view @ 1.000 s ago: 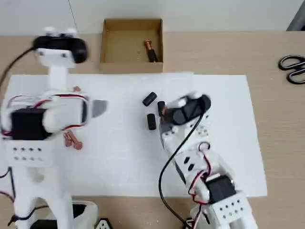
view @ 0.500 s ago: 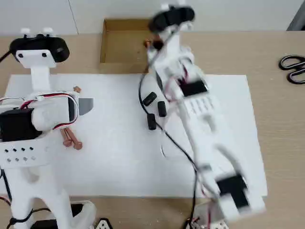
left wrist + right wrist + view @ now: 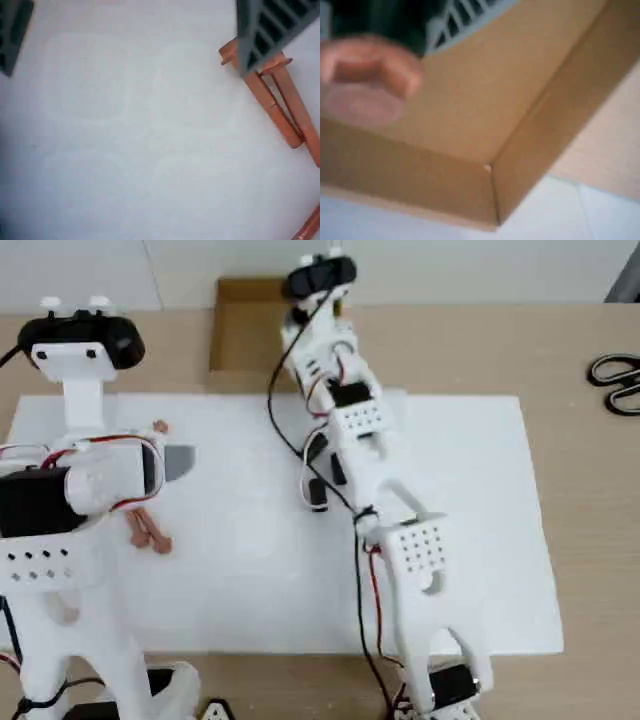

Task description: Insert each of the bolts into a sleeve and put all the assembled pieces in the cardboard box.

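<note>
My right arm is stretched over the cardboard box (image 3: 238, 340). In the right wrist view my right gripper (image 3: 415, 35) is shut on an assembled piece, a copper bolt head (image 3: 365, 85) under a black sleeve (image 3: 375, 20), held just above the box floor (image 3: 485, 100) near a corner. Three loose black sleeves (image 3: 318, 493) lie mid-mat, partly under that arm. My left gripper (image 3: 127, 70) stands open above the white mat (image 3: 230, 570); two copper bolts (image 3: 280, 100) lie side by side by one finger (image 3: 270, 30). In the high view they lie beside the left arm (image 3: 150, 532), with another bolt (image 3: 160, 427) farther back.
Scissors (image 3: 612, 380) lie on the wooden table at the far right. The right arm's body (image 3: 380, 490) spans the mat's middle from front to back. The mat's centre-left and right parts are bare.
The right arm has swung from the sleeves in the middle of the mat up and out over the box, carrying the piece. The left arm shifted slightly to the left.
</note>
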Robot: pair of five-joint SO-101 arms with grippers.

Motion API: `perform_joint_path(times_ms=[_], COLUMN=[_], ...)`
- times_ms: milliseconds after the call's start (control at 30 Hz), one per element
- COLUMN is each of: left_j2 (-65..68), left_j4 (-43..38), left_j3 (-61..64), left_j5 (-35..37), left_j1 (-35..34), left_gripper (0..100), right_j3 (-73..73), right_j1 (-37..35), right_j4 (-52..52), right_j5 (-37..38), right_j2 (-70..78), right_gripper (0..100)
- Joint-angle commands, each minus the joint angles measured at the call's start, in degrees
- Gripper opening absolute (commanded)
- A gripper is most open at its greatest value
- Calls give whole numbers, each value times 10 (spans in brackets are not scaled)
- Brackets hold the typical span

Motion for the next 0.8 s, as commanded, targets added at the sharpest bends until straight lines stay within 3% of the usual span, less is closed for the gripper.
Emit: perform_joint_path(times_ms=[0,367,567,767], left_j2=[-7,-7,-7,-7], left_j4=[7,6,6,6], left_j3=[11,14,14,14], left_j5=[-2,-2,-2,-2], left_j1=[-4,-4,-3,-3], left_gripper=[273,273,273,273], right_j3=[-105,-141,-141,-143], right_j1=[5,10,15,16], right_j4=[-15,-15,-15,-15], right_j5=[2,1,1,2], right_j2=[34,110,127,123], right_gripper=[4,13,132,136])
